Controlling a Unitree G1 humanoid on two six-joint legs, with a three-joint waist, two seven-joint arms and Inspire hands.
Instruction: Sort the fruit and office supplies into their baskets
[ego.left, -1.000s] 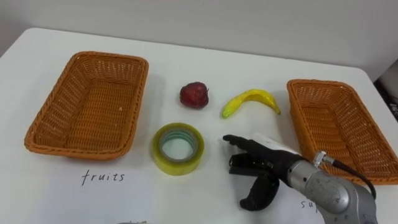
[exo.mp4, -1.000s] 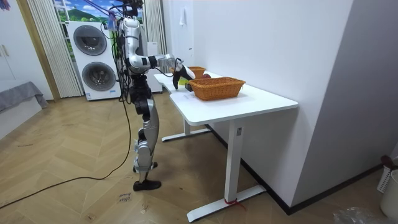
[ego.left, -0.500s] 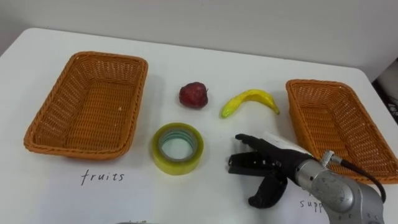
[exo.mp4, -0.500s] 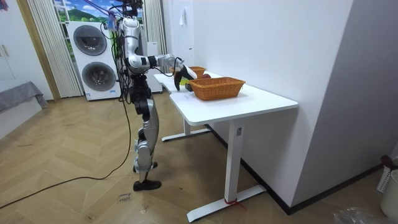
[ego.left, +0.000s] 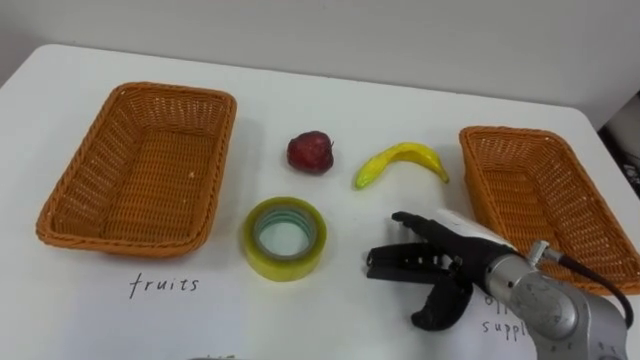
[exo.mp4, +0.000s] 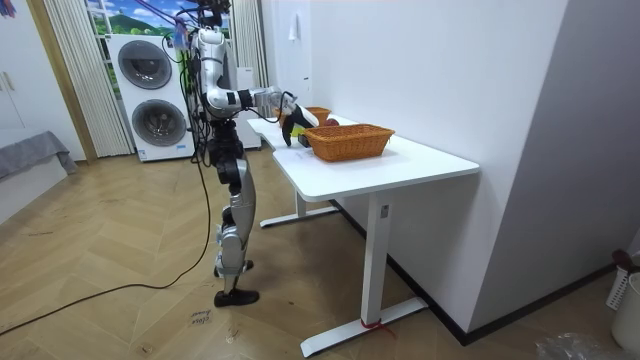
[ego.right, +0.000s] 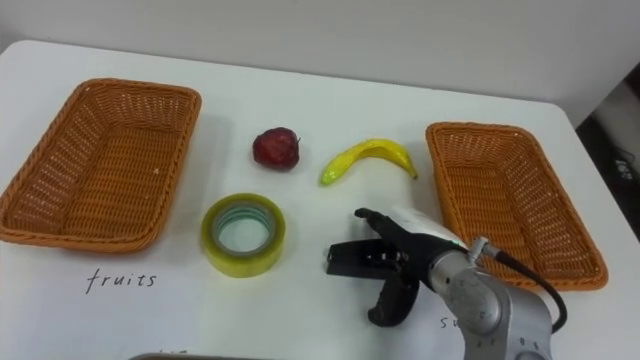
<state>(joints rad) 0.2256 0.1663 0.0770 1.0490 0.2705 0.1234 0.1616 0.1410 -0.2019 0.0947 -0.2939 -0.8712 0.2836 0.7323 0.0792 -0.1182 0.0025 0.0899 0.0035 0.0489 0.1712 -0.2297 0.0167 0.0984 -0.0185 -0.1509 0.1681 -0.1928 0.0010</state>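
White table carries everything, and the robot stands at its left long edge in the room view. 2 wicker baskets sit at opposite sides, the left basket and the right basket, both with nothing in them, so sorting looks not yet begun.

The right hand hovers low between the tape and the right basket. Its fingers lie fairly straight and close together beyond a black stapler on the table, pointing towards the apple, while the thumb hangs apart towards the robot. I see nothing pinched between them.

The roll of tape lies flat, hole up, near the left basket's front corner and just left of the fingertips. It is probably light and stiff, with a slick outer wall. A good hold would be the thumb inside the hole and the fingers on the outside, pinching the ring's wall. It belongs on the right.

The banana lies curved beyond the hand, near the right basket. It is likely soft, so it should be held gently round the middle of the arc.

The apple rests between the banana and the left basket. It is round and glossy and apt to roll, so the fingers should wrap well round it.
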